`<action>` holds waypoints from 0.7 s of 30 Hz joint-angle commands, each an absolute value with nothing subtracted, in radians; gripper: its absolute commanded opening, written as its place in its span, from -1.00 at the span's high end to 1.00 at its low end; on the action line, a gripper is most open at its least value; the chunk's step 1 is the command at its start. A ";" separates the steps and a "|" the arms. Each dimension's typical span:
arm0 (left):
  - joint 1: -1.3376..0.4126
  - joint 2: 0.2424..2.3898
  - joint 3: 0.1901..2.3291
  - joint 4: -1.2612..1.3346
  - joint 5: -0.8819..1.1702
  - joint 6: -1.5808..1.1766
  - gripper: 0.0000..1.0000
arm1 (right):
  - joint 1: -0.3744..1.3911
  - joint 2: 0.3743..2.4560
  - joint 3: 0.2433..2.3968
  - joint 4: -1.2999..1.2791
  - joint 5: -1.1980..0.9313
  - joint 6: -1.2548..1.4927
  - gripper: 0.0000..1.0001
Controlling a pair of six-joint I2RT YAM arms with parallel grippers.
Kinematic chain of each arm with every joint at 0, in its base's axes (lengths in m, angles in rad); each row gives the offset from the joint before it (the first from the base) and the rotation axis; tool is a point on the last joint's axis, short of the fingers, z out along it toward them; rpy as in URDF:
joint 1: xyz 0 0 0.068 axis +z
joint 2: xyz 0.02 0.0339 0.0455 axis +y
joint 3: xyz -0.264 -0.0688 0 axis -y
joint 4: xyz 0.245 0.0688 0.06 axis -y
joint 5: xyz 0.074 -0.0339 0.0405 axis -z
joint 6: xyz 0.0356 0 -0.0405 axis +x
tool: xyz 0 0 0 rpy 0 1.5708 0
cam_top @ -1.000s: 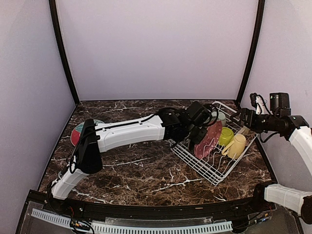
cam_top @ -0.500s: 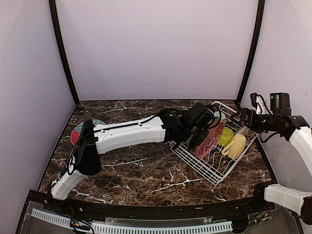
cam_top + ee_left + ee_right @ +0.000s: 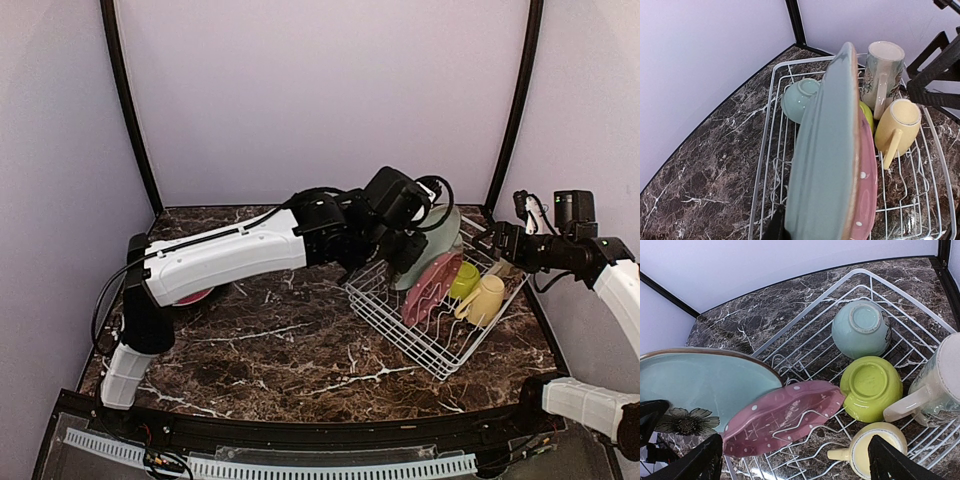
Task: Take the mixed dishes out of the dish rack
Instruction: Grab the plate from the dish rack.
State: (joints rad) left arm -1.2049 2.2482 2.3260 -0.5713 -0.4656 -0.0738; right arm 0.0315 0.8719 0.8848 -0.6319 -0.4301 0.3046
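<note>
My left gripper [image 3: 407,250] is shut on the rim of a grey-green plate [image 3: 436,240] with a flower print, held on edge above the left part of the white wire dish rack [image 3: 430,352]. In the left wrist view the plate [image 3: 825,150] fills the middle, with one black finger [image 3: 774,226] at its lower edge. In the rack stand a pink dotted plate [image 3: 785,415], a mint bowl [image 3: 862,330], a lime bowl [image 3: 871,387], a cream mug [image 3: 935,385] and a yellow mug [image 3: 875,452]. My right gripper [image 3: 795,465] hovers open over the rack's right side, holding nothing.
A sliver of a red plate [image 3: 194,297] shows on the marble table at the far left, mostly hidden under the left arm. Black corner posts [image 3: 510,110] and pale walls close the table in behind and at the sides.
The left arm has risen and swung up, lifting the grey-green plate out from beside the pink plate. The right arm has not moved.
</note>
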 commanded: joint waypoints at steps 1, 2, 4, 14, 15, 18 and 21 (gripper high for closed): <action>-1.229 2.096 2.288 -0.447 -0.441 -0.067 0.98 | 0.038 0.874 0.892 -0.614 -0.439 0.305 -0.97; -1.229 2.081 2.272 -0.442 -0.446 -0.064 0.98 | 0.038 0.874 0.894 -0.614 -0.439 0.305 -0.97; -1.229 2.067 2.258 -0.435 -0.461 -0.057 0.99 | 0.038 0.876 0.897 -0.614 -0.439 0.307 -0.97; -1.229 2.026 2.213 -0.431 -0.556 -0.017 0.98 | 0.038 0.887 0.901 -0.608 -0.452 0.314 -0.97; -1.229 2.020 2.210 -0.429 -0.560 -0.014 0.98 | 0.038 0.886 0.902 -0.608 -0.453 0.314 -0.97; -1.229 2.010 2.192 -0.420 -0.578 -0.006 0.99 | 0.038 0.884 0.900 -0.608 -0.453 0.316 -0.97; -1.229 1.998 2.183 -0.418 -0.596 -0.006 0.98 | 0.038 0.880 0.898 -0.611 -0.450 0.317 -0.97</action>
